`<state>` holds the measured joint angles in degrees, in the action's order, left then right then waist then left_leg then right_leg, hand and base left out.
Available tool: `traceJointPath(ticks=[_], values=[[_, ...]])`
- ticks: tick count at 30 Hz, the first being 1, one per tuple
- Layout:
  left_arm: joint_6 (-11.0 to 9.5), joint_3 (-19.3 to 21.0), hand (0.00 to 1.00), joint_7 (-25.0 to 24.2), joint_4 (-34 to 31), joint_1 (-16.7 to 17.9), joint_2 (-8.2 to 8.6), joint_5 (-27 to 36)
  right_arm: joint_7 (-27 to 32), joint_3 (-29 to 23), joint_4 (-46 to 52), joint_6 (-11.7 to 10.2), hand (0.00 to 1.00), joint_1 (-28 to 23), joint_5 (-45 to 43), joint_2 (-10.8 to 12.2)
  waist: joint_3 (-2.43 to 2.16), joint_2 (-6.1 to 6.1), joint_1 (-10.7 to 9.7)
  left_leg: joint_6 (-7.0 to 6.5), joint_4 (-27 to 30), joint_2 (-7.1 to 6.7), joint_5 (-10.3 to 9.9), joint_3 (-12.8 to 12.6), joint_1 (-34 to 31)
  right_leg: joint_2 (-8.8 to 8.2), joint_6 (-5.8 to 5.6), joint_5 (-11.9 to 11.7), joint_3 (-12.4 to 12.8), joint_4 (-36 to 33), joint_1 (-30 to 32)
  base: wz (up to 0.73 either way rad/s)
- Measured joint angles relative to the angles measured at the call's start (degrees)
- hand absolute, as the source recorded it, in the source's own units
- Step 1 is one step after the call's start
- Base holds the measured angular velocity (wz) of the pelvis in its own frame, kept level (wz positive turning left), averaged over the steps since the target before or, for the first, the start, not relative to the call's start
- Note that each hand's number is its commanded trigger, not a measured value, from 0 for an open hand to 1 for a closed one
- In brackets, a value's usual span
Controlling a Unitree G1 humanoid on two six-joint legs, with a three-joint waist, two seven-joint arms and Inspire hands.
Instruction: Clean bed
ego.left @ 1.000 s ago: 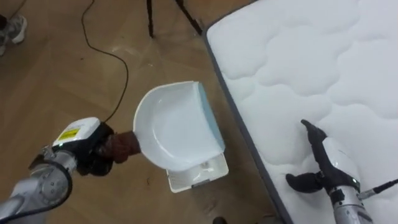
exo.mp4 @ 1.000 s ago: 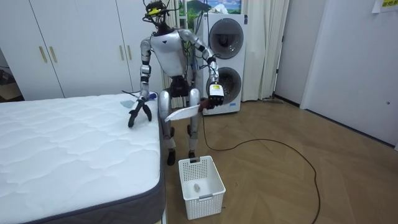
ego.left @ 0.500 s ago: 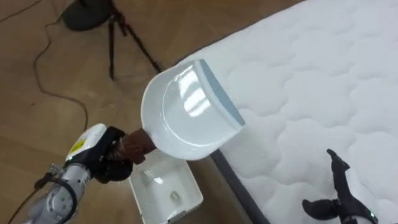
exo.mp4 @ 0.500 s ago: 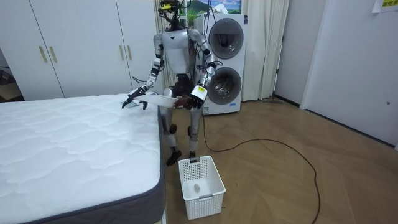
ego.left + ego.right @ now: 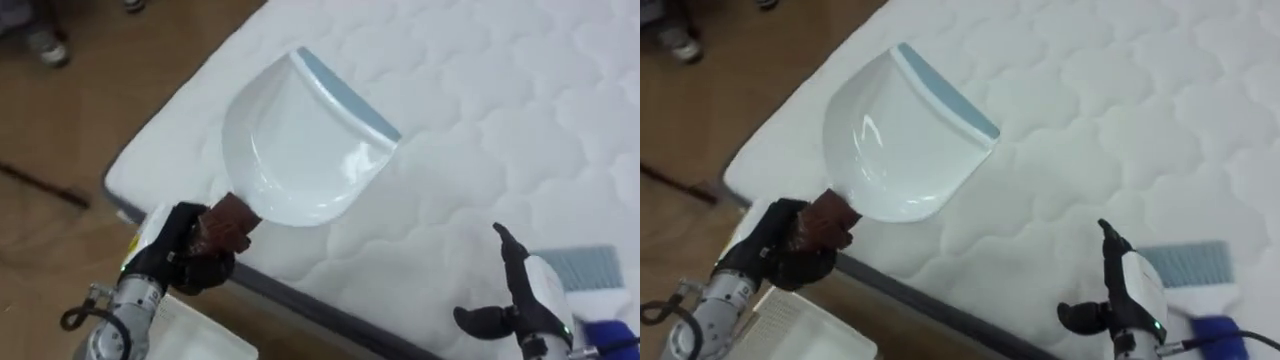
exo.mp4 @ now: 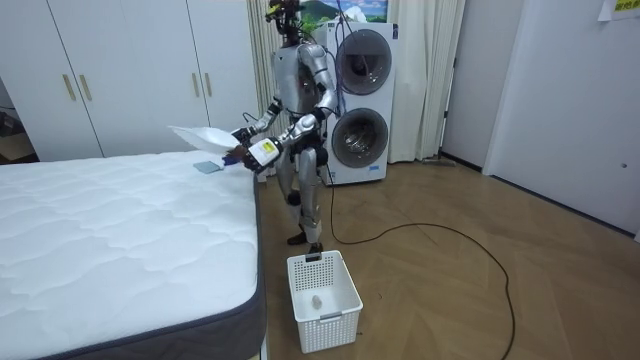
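My left hand (image 5: 180, 255) is shut on the brown handle of a white dustpan (image 5: 300, 140) with a light blue lip. The pan is held tilted, lip end up, above the corner of the white quilted mattress (image 5: 500, 100), and nothing lies in it. At the lower right my right hand (image 5: 525, 300) hovers open over the mattress, fingers straight and thumb out. Just right of that hand a brush (image 5: 590, 275) with grey-blue bristles and a blue handle lies on the mattress. In the room view I stand at the bed's far corner, the dustpan (image 6: 200, 137) out over the bed and the brush (image 6: 208, 167) below it.
A white plastic basket (image 6: 323, 295) stands on the wood floor beside the bed; its rim (image 5: 200, 335) is below my left hand. Stacked washing machines (image 6: 362, 100) and a wardrobe (image 6: 120, 70) are behind me. A person's shoe (image 5: 45, 45) is at the top left.
I have turned from the basket toward the bed. The dustpan swung from above the basket to above the mattress corner. The brush has come into view.
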<state>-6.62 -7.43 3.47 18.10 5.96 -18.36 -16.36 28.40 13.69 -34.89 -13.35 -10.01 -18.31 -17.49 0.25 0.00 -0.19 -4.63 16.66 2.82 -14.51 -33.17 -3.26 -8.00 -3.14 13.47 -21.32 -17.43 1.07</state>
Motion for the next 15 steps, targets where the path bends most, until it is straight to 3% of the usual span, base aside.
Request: traceJointPath(ticks=[4,5,7,9,10,13,15], values=[[-0.44,-0.39,1.00,0.12,0.18,2.02,1.68,-0.01,-2.30,-1.00,0.56,0.01,0.00,-1.71,0.04,0.46,0.04,0.19,-0.99,0.51,-0.35,0.49,-0.06,0.86,1.40,0.80,0.40,-0.70,1.51,0.95,-0.13,-0.27],[-0.44,-0.37,1.00,0.29,0.18,3.70,1.97,0.09,-2.77,-1.42,1.29,0.01,0.00,-2.11,-0.24,0.65,0.06,0.21,-0.65,0.98,-0.94,0.33,-0.01,1.42,2.32,1.14,0.55,-0.71,3.37,0.71,0.12,-0.77],[-0.41,-0.40,1.00,0.43,0.50,6.35,2.26,0.94,-3.57,-1.49,1.91,-0.07,0.00,-1.99,-0.19,0.86,-0.02,0.33,0.69,1.26,-1.05,-0.01,0.00,5.29,3.12,1.90,1.18,-0.97,6.44,0.54,0.84,-1.12],[-0.13,-0.13,1.00,0.49,1.79,9.24,3.10,2.36,-5.50,-1.44,1.91,-0.01,0.00,-1.42,-0.19,1.30,0.01,0.76,2.94,1.42,-1.41,-2.12,0.09,19.82,4.07,3.32,1.85,-1.47,11.12,0.79,1.17,-1.37],[0.34,-0.06,1.00,0.48,2.45,10.09,3.60,2.37,-6.63,-1.44,1.97,0.25,0.00,-1.40,-0.24,1.40,-0.06,0.89,3.08,1.52,-1.95,-2.81,0.15,23.63,4.92,4.15,2.00,-1.65,12.71,0.77,1.15,-0.92],[0.39,-0.06,1.00,0.45,2.93,10.77,4.16,2.44,-8.64,-1.56,1.94,0.98,0.00,-1.50,-0.15,1.65,-0.14,0.57,2.11,1.89,-3.44,-3.00,0.59,23.94,6.05,4.56,2.14,-1.77,13.94,0.71,1.13,-0.33],[0.39,-0.04,1.00,0.45,2.93,11.28,4.34,3.43,-9.80,-1.87,1.84,0.98,0.00,-1.65,-0.16,1.78,-0.18,0.36,1.80,2.10,-4.68,-2.43,0.66,21.91,7.38,5.54,2.40,-2.34,15.99,0.72,1.27,-0.43]])
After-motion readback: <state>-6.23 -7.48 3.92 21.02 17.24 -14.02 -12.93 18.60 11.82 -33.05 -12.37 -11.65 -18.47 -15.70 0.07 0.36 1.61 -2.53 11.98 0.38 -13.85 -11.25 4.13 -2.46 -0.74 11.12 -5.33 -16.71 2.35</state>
